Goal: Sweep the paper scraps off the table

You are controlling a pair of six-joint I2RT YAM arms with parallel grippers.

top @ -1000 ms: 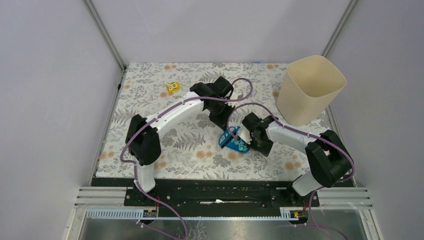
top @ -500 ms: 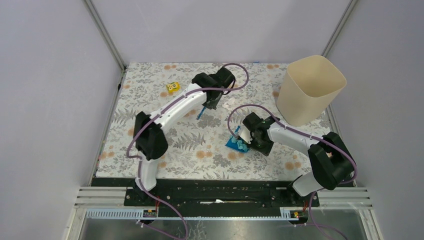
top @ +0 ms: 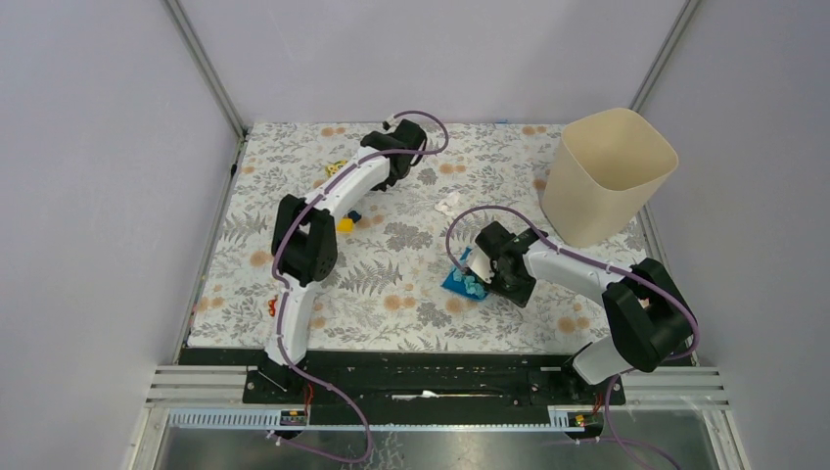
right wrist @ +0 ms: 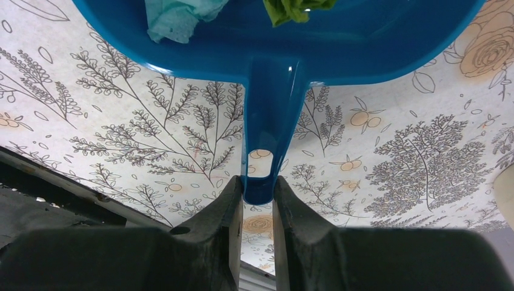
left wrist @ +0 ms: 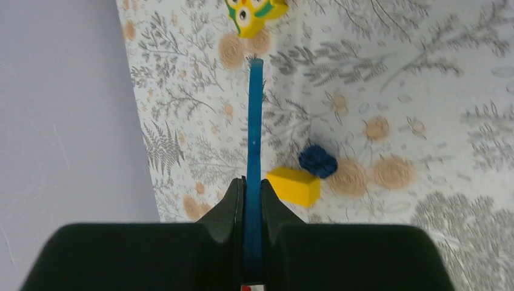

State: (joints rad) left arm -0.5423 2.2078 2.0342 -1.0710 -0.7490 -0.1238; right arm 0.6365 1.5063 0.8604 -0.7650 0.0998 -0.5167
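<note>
My right gripper [top: 486,271] is shut on the handle [right wrist: 265,151] of a blue dustpan [top: 463,283] resting on the table [top: 391,294] at centre right. The pan holds paper scraps, among them a light blue one [right wrist: 179,15] and a green one [right wrist: 297,7]. My left gripper [top: 390,168] is at the far left-centre, shut on a thin blue brush [left wrist: 253,121] seen edge-on. A navy scrap [top: 354,213] and a small yellow piece [top: 345,224] lie on the cloth just right of the brush in the left wrist view, navy [left wrist: 317,160], yellow [left wrist: 294,186]. A white scrap [top: 448,204] lies mid-table.
A tall beige bin [top: 607,176] stands at the back right. The yellow cube with markings [left wrist: 254,11] lies just beyond the brush tip, half hidden by the left arm from above. A small red thing [top: 271,306] sits near the left front edge. The grey wall [left wrist: 60,109] is close on the left.
My left arm has swung away from the dustpan to the far left with the brush, uncovering the navy and yellow bits. The right gripper and dustpan have barely moved.
</note>
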